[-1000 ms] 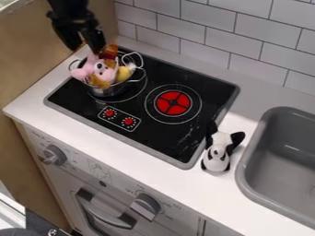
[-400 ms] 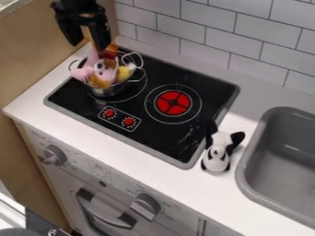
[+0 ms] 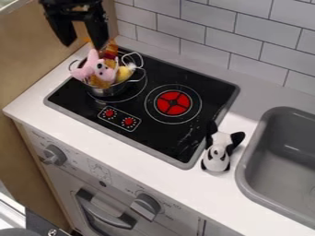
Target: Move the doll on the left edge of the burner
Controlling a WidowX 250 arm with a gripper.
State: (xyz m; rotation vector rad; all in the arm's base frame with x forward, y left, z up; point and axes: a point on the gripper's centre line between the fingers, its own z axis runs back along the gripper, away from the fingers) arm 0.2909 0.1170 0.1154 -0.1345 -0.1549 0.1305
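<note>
Hanging above the upper left of the cooktop, the black two-finger gripper [image 3: 82, 42] points down with its jaws spread wide, a broad gap between the tips and nothing visibly gripped. Just below the tips, offset toward the right-hand jaw as seen from the camera, is the pink plush doll with a dark nose [image 3: 103, 73]. It lies outside the jaws, piled in the shiny round metal pot [image 3: 107, 92], one pink ear poking up over the rim. The pot stands on the left burner of the black cooktop with a grey border [image 3: 166, 138], toward the left edge of the white counter [image 3: 80, 131]. Packed in with the doll are a fuzzy orange-brown piece [image 3: 102, 84], a yellow piece [image 3: 124, 73] and an orange-and-red piece [image 3: 111, 50] rising at the back.

The other doll, a black-and-white plush dog [image 3: 217, 150], is well apart from the jaws. It sits upright on the counter, just beside the cooktop's front right corner, between that and the grey sink [image 3: 277, 156].

The cooktop's right burner has a round red centre [image 3: 173, 102], and near its front edge are two small red printed dials [image 3: 109, 113]. White tiles [image 3: 184, 27] run along the counter's back edge, and grey knobs [image 3: 146, 206] sit on the front below it.
</note>
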